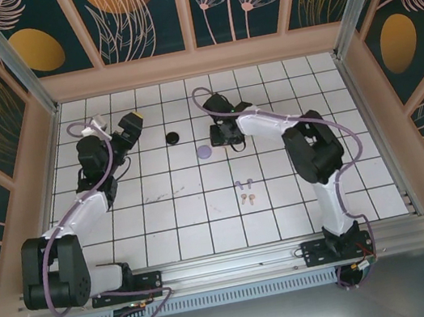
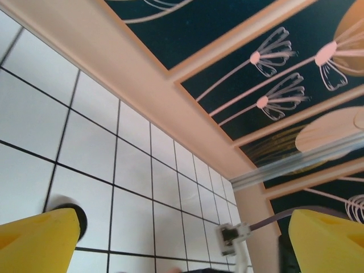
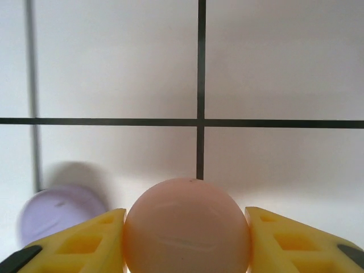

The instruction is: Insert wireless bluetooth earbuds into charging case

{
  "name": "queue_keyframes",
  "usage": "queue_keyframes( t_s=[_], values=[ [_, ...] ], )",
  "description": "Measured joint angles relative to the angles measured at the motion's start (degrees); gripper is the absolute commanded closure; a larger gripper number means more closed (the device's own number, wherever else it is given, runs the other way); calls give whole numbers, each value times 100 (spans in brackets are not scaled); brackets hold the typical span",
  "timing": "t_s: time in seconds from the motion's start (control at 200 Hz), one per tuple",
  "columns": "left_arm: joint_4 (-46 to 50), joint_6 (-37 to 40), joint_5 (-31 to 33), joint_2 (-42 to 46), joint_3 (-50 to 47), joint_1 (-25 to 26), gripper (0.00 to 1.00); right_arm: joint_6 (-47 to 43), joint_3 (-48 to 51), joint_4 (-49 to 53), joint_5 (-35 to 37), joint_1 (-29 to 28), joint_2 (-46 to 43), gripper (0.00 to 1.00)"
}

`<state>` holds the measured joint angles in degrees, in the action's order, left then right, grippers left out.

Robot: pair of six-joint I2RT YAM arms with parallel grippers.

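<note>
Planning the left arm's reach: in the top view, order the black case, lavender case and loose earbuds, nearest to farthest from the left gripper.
1. Black case, just right of the left gripper.
2. Lavender case, farther right.
3. Earbuds, farthest, lower right.

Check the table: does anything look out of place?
Nothing looks damaged or spilled. The lavender buds and pink buds lie loose mid-table, apart from the lavender case and the pink case in the right jaws.
</note>
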<state>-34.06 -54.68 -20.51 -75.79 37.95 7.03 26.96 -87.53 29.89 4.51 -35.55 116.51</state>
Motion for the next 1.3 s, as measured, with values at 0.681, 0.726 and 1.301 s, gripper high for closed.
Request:
queue_keyframes(
  t_s=[0.681,0.726,1.301],
  values=[
    [-2796,616,-894,-1117,-584,1668,24,2800,883,-1224,-101,-636,-2127,63],
    [-2964,649,-883,-1191,-601,1753,25,3023,883,-1283,-48,-730,-2127,63],
    [-4468,684,-535,-1661,-1108,1978,39,4157,883,-1482,254,-966,-2120,63]
  ],
)
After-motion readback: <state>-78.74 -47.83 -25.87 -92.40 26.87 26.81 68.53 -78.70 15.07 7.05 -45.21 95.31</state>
